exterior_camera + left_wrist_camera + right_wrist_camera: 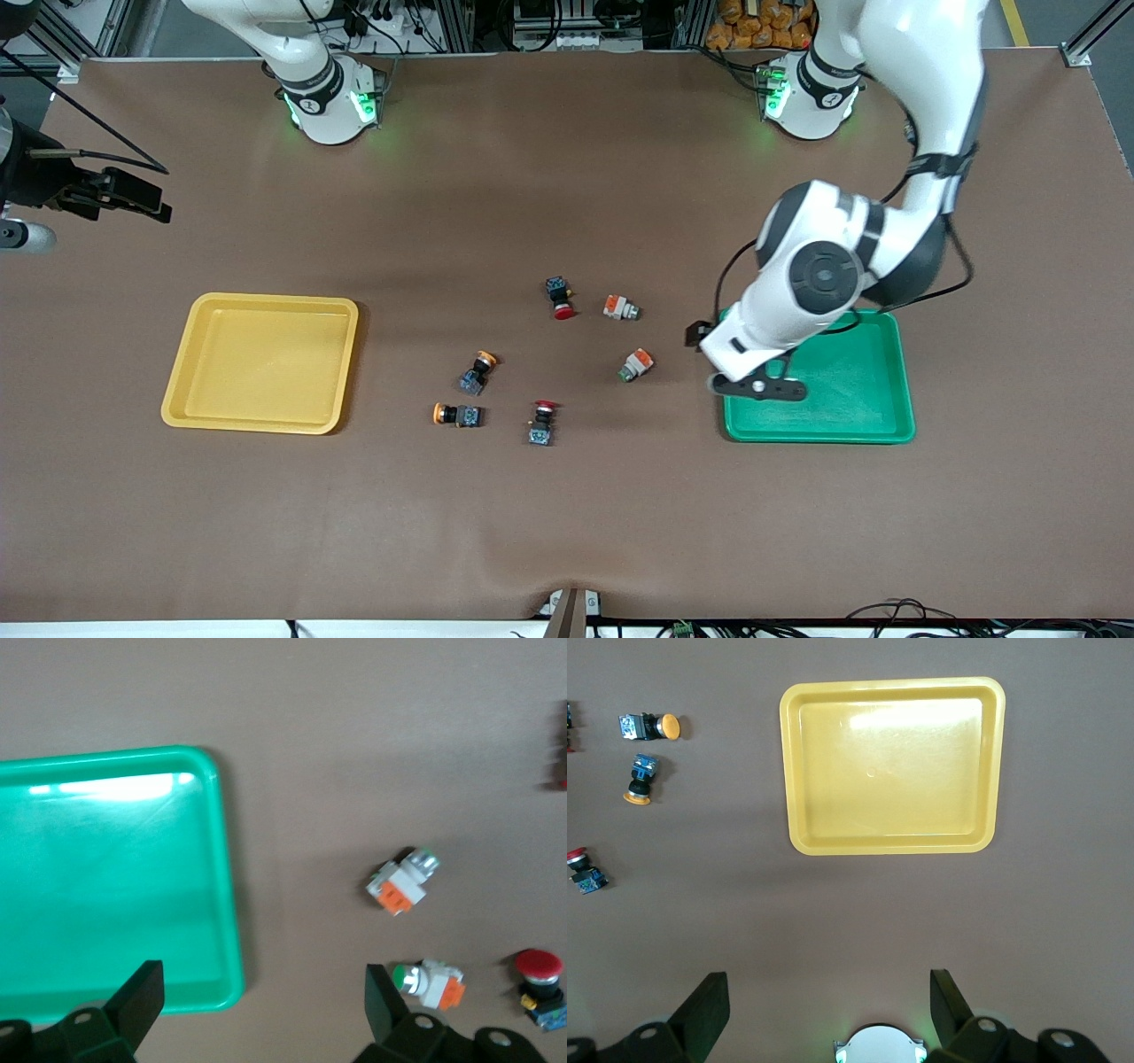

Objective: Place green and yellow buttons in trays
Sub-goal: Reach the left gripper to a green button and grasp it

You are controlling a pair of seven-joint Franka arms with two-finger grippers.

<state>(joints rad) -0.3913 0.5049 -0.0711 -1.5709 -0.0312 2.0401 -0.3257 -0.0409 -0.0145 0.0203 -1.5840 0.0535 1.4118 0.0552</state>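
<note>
The green tray (pixel 850 390) lies at the left arm's end of the table, the yellow tray (pixel 261 363) at the right arm's end; both are empty. Two green buttons (pixel 622 308) (pixel 636 364) and two yellow buttons (pixel 478 372) (pixel 456 415) lie between them. My left gripper (pixel 760 388) hovers open and empty over the green tray's edge nearest the buttons. The left wrist view shows that gripper (pixel 266 988), the tray (pixel 89 886) and both green buttons (pixel 403 879) (pixel 430 981). My right gripper (pixel 828 992) waits open and empty, high above the table, with the yellow tray (pixel 893 766) and the yellow buttons (pixel 648 726) (pixel 640 780) in its view.
Two black switches with red caps lie among the buttons, one beside the farther green button (pixel 560 297), one beside the nearer yellow button (pixel 541 421). The right arm's hand (pixel 133 197) shows at the table's edge. The brown mat lies flat at its near edge (pixel 567 532).
</note>
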